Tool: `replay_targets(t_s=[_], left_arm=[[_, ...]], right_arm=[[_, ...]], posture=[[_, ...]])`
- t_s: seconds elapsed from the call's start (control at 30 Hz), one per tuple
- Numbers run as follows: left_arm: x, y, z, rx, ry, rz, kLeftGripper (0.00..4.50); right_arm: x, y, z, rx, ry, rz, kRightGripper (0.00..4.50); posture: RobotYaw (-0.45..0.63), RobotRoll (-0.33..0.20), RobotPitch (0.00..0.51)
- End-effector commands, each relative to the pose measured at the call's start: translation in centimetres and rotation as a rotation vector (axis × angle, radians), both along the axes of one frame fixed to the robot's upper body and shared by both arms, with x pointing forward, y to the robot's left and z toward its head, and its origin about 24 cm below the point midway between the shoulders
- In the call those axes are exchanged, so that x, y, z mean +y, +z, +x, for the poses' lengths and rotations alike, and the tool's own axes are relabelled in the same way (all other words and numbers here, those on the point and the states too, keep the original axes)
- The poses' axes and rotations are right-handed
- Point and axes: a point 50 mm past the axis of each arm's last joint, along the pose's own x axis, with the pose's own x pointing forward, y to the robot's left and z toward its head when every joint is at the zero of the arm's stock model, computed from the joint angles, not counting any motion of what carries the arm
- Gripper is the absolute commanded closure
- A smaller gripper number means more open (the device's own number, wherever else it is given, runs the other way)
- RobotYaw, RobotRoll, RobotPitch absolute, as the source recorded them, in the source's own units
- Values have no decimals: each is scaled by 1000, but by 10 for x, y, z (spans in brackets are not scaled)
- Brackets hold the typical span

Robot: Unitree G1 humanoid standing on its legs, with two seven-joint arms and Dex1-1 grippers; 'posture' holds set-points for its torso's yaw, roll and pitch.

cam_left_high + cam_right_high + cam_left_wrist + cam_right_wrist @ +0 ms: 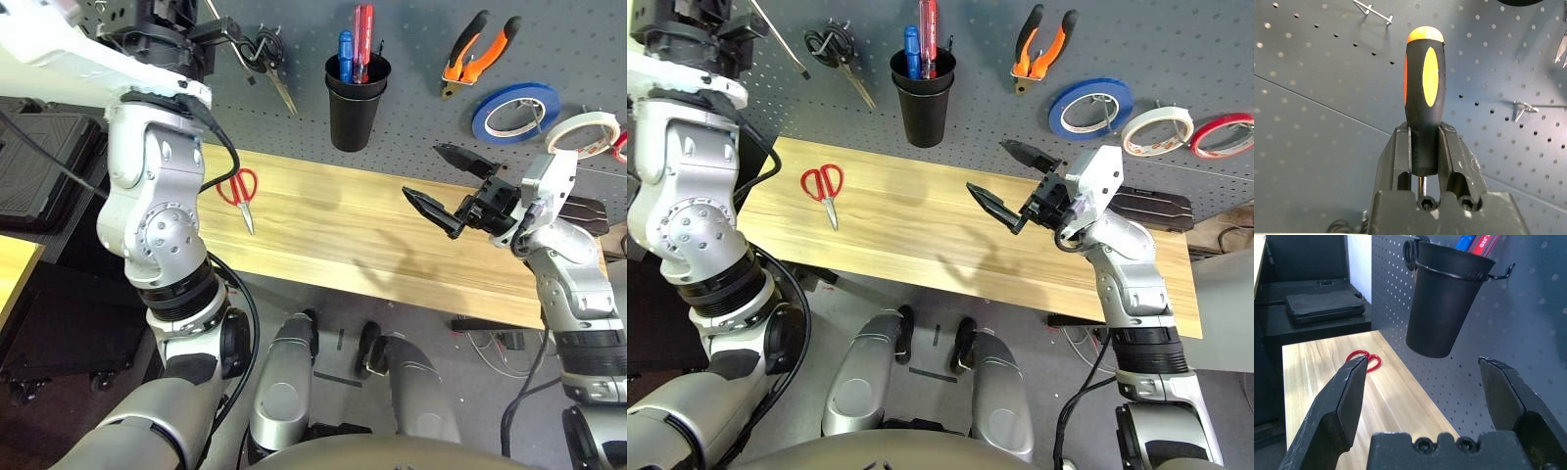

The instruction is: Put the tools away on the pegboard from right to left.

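My left gripper (1425, 129) is shut on the black lower end of the orange-and-black screwdriver handle (1422, 83), raised in front of the dark grey pegboard (1327, 63) at its left end; the thin shaft (784, 44) slants down. Red-handled scissors (238, 191) lie on the left part of the wooden table (343, 230). Orange-and-black pliers (477, 51) and the white tape roll (581, 132) hang on the pegboard at the right. My right gripper (422, 171) hovers open over the table's right half, nothing between its fingers, facing the black cup (1444, 303).
The black cup (357, 98) holds blue and red screwdrivers. Black-handled scissors (269, 59) hang left of it. Blue tape (514, 110) and red tape (1223, 134) hang beside the white roll. A flat dark object (1151, 208) lies at the table's back right. A black case (39, 157) stands far left.
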Motion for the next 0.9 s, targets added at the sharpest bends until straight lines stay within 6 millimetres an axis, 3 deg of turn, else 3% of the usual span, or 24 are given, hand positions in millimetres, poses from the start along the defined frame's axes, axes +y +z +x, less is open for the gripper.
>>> replay_targets(t_s=[0.03,0.37,0.9], left_arm=[[-10,4,4,-37,-26,-5,3935],[-25,12,20,-62,-65,-45,3935],[-49,1,53,-35,-111,-68,3935]], right_arm=[[-4,5,-5,-12,-18,22,0],[-4,14,-9,-35,-46,61,0],[-4,20,-20,-37,-84,103,0]], posture=[[203,0,221],[163,0,218],[85,0,221]])
